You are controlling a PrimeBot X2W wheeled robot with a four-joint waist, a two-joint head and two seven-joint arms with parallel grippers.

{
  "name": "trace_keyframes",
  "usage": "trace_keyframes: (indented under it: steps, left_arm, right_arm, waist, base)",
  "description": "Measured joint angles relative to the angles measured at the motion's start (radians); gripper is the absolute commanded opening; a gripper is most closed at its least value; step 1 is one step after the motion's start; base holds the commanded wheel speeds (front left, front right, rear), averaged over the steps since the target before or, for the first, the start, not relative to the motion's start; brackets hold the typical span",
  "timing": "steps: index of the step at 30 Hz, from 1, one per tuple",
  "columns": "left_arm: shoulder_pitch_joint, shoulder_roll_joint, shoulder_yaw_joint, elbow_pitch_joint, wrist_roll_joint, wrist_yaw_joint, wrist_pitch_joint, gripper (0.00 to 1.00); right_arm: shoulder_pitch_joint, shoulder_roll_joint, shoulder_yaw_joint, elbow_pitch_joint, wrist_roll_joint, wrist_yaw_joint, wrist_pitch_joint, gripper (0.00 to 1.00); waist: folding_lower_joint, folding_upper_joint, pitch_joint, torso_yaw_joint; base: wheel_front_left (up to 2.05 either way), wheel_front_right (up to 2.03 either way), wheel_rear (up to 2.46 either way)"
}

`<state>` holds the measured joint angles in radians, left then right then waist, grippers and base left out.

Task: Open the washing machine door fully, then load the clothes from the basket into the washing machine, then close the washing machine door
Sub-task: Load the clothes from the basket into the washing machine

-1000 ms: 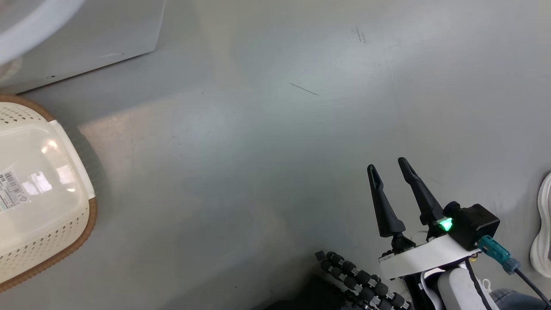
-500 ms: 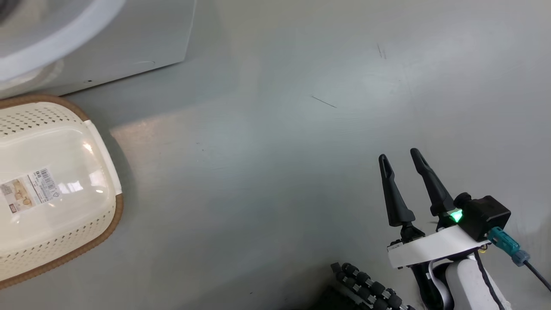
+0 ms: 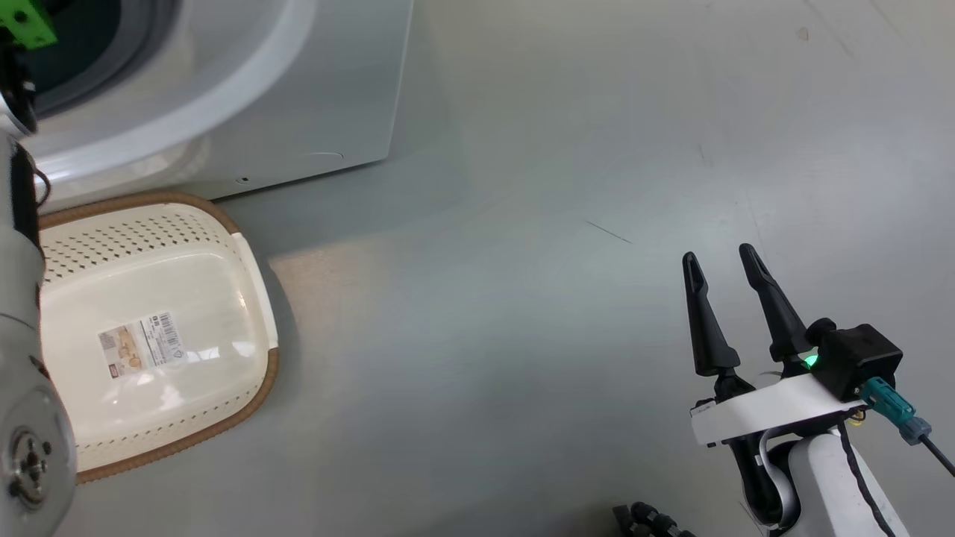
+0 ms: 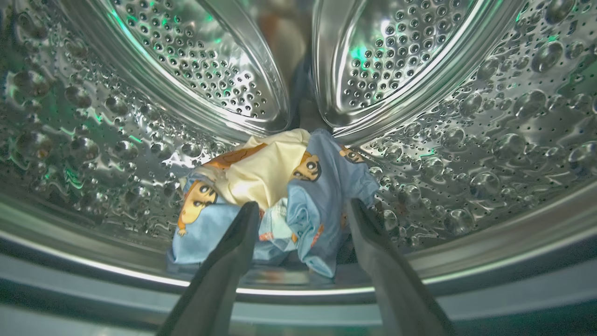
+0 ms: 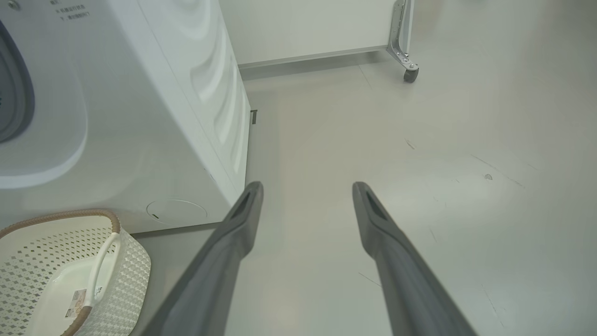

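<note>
Clothes [image 4: 280, 196], light blue printed fabric, sit near steel drum [image 4: 466, 163] lip; left claw [image 4: 301, 204] spread there, right claw [image 3: 718, 253] spread above floor [image 3: 522, 335].

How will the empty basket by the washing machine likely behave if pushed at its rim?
Probably light: the basket is thin perforated plastic with nothing inside. It would likely slide readily on the smooth floor. Its walls may flex slightly, yet its low, wide shape should resist tipping.

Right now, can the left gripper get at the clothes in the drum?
Probably yes: the left gripper is open just in front of the clothes on the drum floor, nothing between.
</note>
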<state>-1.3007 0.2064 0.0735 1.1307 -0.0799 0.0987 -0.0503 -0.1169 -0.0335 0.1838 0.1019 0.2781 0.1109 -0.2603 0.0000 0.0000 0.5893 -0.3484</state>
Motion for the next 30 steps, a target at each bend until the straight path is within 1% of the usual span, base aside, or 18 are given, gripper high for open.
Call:
trace_keyframes:
  steps: [5,9,11,17,19,25,30]
  left_arm:
    - [0.085,-0.039,0.013,0.031,-0.022,-0.004,-0.052,1.0]
    - [0.123,-0.074,0.023,0.046,-0.044,-0.021,-0.089,1.0]
    - [0.155,-0.105,0.027,0.056,-0.065,-0.041,-0.114,1.0]
    - [0.22,-0.142,0.035,0.064,-0.087,-0.073,-0.16,1.0]
    - [0.246,-0.154,0.039,0.07,-0.097,-0.092,-0.17,1.0]
    - [0.344,-0.172,0.03,0.085,-0.1,-0.131,-0.184,1.0]
    - [0.426,-0.19,0.025,0.087,-0.128,-0.173,-0.19,1.0]
  right_arm:
    - [0.001,-0.001,-0.021,0.021,-0.022,0.001,0.0,1.0]
    - [0.004,-0.002,-0.046,0.033,-0.038,0.001,0.0,1.0]
    - [0.013,-0.002,-0.059,0.039,-0.05,0.001,0.0,1.0]
    - [0.034,-0.003,-0.089,0.045,-0.07,0.002,0.0,1.0]
    - [0.041,-0.003,-0.097,0.045,-0.077,0.003,0.0,1.0]
    - [0.074,-0.009,-0.129,0.045,-0.084,0.003,0.0,1.0]
    - [0.094,-0.012,-0.147,0.045,-0.087,0.006,0.0,1.0]
  waist:
    - [0.0,0.0,-0.062,0.033]
    - [0.0,0.0,-0.116,0.061]
    - [-0.0001,0.0,-0.156,0.082]
    - [-0.0001,0.0,-0.234,0.123]
    - [-0.0001,0.0,-0.26,0.137]
    - [-0.0001,0.0,-0.33,0.18]
    - [-0.0001,0.0,-0.378,0.221]
  base:
    - [0.0,0.0,0.0]
    - [0.0,0.0,0.0]
    - [0.0,0.0,0.0]
    - [0.0,0.0,0.0]
    - [0.0,0.0,0.0]
    - [0.0,0.0,0.0]
    - [0.0,0.0,0.0]
